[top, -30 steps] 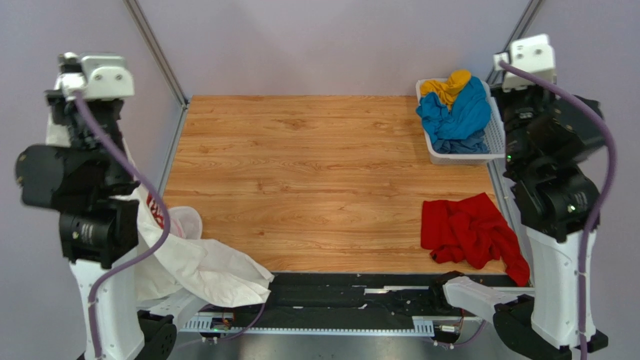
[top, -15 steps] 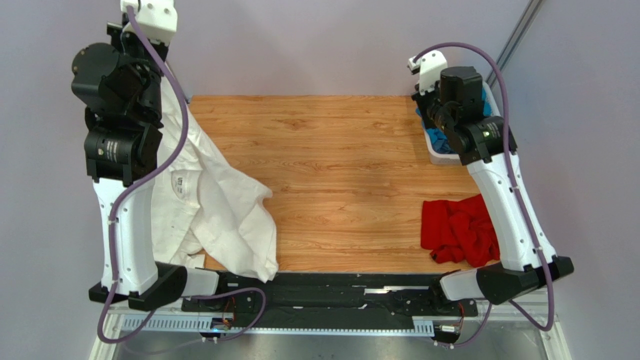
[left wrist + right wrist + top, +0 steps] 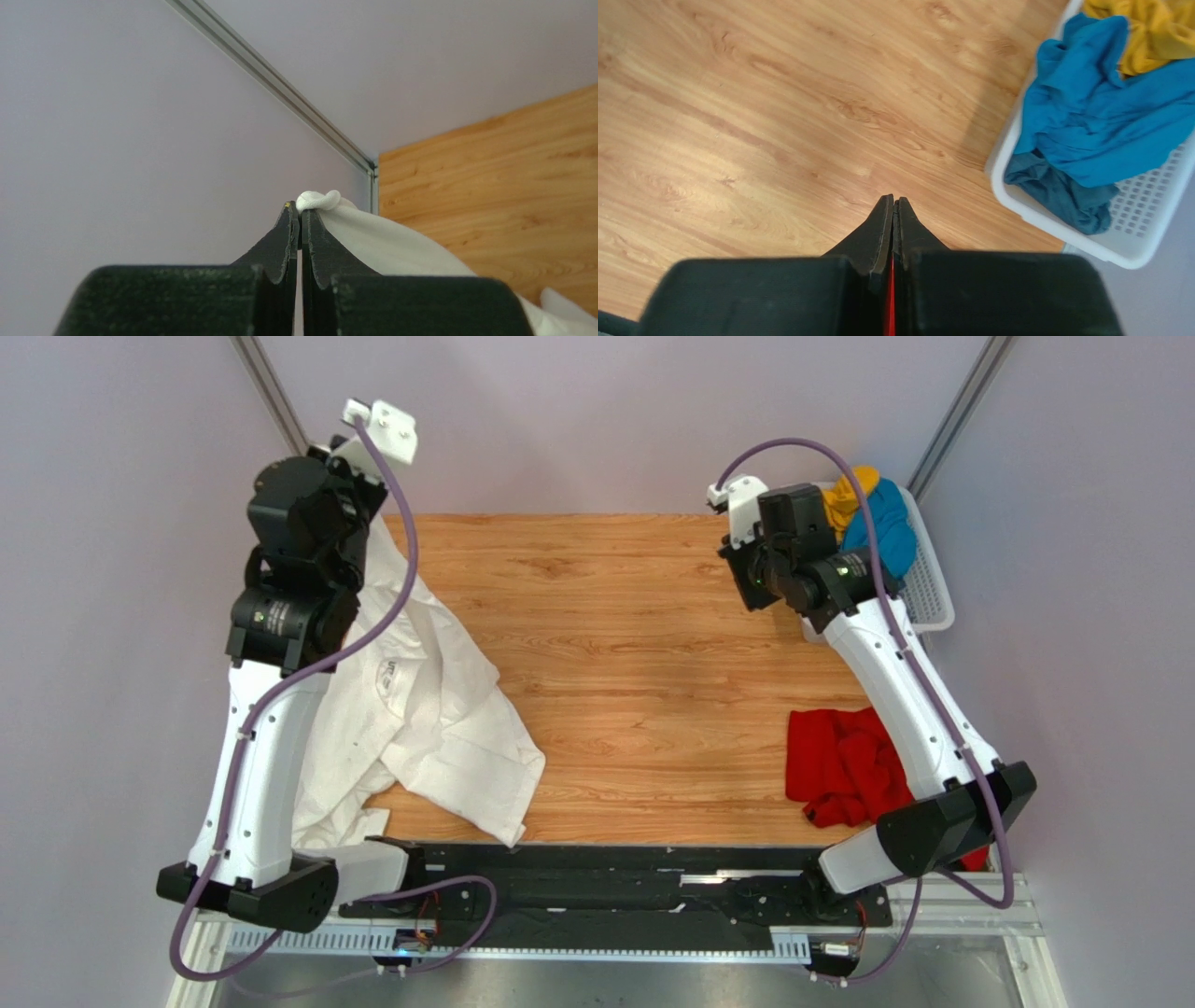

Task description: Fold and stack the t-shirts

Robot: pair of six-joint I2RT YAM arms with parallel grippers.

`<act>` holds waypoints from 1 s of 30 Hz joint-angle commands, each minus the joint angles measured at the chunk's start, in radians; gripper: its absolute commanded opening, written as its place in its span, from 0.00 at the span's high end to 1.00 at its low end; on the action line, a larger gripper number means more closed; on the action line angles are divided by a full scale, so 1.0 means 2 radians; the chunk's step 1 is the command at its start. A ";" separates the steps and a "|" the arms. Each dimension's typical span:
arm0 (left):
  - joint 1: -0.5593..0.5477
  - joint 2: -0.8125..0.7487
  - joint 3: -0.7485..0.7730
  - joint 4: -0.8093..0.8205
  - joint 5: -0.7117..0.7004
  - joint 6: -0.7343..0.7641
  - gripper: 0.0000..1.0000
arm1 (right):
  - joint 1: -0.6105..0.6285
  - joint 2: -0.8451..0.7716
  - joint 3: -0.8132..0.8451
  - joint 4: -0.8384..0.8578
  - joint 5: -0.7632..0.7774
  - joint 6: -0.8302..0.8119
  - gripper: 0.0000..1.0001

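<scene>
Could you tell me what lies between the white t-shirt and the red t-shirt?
Only bare wooden table separates the white t-shirt from the red t-shirt, as the top view shows.

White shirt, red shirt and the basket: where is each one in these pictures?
white shirt (image 3: 446, 703): top view, middle of the spread cloth.
red shirt (image 3: 838, 763): top view, centre of the crumpled heap.
basket (image 3: 1151, 204): right wrist view, its lattice wall.

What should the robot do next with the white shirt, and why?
Probably swing the left hand toward the middle of the table and lower it. It pinches the white t-shirt by an edge, and the cloth hangs crumpled over the table's left side, needing room to spread flat.
</scene>
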 commanded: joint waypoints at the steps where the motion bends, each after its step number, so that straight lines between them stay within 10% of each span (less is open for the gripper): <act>1: -0.005 -0.053 -0.100 0.087 -0.036 0.065 1.00 | 0.030 0.040 -0.009 -0.004 -0.014 0.003 1.00; 15: -0.001 -0.130 -0.181 0.290 -0.192 0.281 1.00 | 0.082 0.185 0.092 0.006 -0.001 -0.002 1.00; 30: 0.002 -0.172 -0.275 0.355 -0.197 0.368 1.00 | 0.112 0.215 0.112 0.011 -0.020 0.001 1.00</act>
